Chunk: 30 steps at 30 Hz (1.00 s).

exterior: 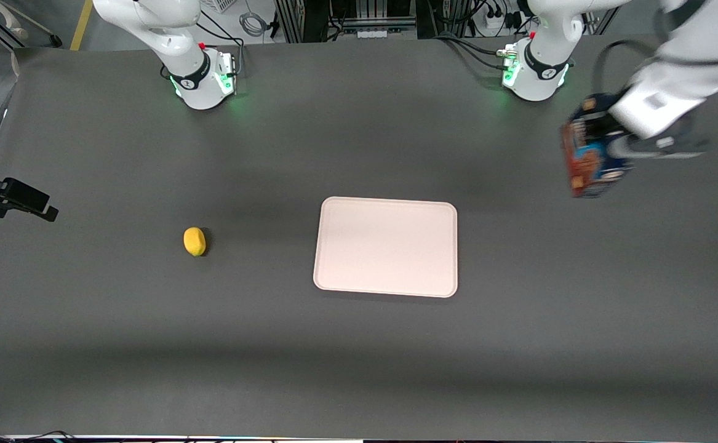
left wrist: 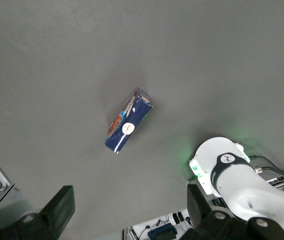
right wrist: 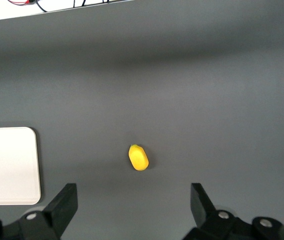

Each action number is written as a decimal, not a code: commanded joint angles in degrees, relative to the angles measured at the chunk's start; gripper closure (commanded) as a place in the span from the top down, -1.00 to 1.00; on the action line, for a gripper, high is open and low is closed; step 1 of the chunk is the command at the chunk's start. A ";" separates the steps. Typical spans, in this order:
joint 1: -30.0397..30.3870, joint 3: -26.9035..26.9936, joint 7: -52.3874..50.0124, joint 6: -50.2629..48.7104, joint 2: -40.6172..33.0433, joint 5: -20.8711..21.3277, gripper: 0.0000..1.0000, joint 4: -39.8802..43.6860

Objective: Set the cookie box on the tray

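Gripper point(left wrist: 130, 201) hangs high over the table point(exterior: 359, 369) w/ its two fingers point(left wrist: 61, 202) wide apart, holding nothing. It is right above the cookie box point(left wrist: 128, 121), w/ clear air between them.

Cookie box point(exterior: 589, 163) sits on the table, tipped up on a thin side. Its dark-blue narrow edge faces the wrist cam & has a round white logo point(left wrist: 126, 128) on it; the words on the logo are too small to read. Front cam shows the big face w/ an orange-brown cookie pic; no writing can be read there either. Part of the box is hidden by the arm in the front view.

Box is at the working arm's end of the table, near that arm's white base point(exterior: 534, 74), which glows green.

Tray point(exterior: 389, 246) is pale pink-white w/ round corners, nothing on it. It is well apart from the box & nearer the front cam.

Little yellow lemon thing point(exterior: 194, 241) lies past the tray, toward the parked arm's end.
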 commanded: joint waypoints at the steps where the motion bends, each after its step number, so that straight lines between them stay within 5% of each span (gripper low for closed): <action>1: 0.05 -6.22 -9.64 2.97 8.00 -2.20 -1.00 2.96; 9: -1.18 -14.75 -19.23 14.21 17.49 -1.41 -1.00 3.04; 15: -4.69 -15.55 -20.02 24.41 25.58 0.52 -1.00 3.31; 30: -8.13 -15.55 -26.25 40.32 41.22 16.86 -1.00 3.39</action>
